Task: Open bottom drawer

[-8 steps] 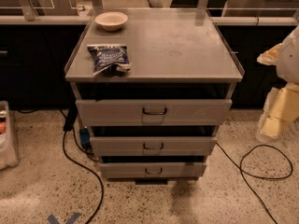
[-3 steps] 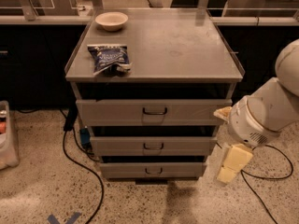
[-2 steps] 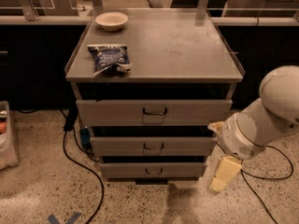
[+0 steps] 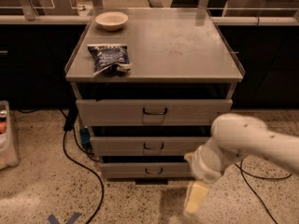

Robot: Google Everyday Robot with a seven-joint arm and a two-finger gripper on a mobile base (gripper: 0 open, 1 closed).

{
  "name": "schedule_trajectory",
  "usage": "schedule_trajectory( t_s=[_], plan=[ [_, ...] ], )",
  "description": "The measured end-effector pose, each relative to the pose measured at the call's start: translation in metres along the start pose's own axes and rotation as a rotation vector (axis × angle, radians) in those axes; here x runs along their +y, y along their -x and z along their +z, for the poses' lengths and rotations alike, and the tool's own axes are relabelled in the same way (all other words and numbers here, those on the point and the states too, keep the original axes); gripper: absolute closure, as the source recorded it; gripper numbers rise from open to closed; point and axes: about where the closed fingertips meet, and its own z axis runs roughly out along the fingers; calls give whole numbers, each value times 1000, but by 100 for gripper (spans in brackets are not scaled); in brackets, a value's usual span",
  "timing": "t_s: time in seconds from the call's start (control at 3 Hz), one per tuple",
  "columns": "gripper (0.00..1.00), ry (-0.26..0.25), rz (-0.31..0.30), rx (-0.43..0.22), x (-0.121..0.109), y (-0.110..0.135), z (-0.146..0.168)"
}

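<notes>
The bottom drawer [image 4: 140, 170] is the slimmest grey front at the foot of the grey cabinet, with a small dark loop handle [image 4: 153, 171]. It is shut; no tray shows. My gripper [image 4: 195, 197] hangs low at the end of the white arm [image 4: 243, 146], in front of and just left of the drawer's right end, above the floor. It is apart from the handle, well to its right.
Above are the mid-sized drawer [image 4: 149, 146] and the tallest drawer [image 4: 154, 112]. On the cabinet top [image 4: 187, 45] lie a blue snack bag [image 4: 109, 59] and a white bowl [image 4: 111, 20]. Black cables [image 4: 79, 164] run on the speckled floor at both sides. A bin [image 4: 5, 134] stands at far left.
My arm has swung in from the right and moved left and down, bringing the gripper closer to the bottom drawer's right end. The drawers have not moved.
</notes>
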Motion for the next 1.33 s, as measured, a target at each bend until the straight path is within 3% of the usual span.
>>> schedule_trajectory(
  t_s=[0.33,0.67,1.33],
  plan=[
    [0,48,-13,40,15,-31,54],
    [0,48,-13,40,15,-31,54],
    [0,52,-39,23,8,-46,113]
  ],
)
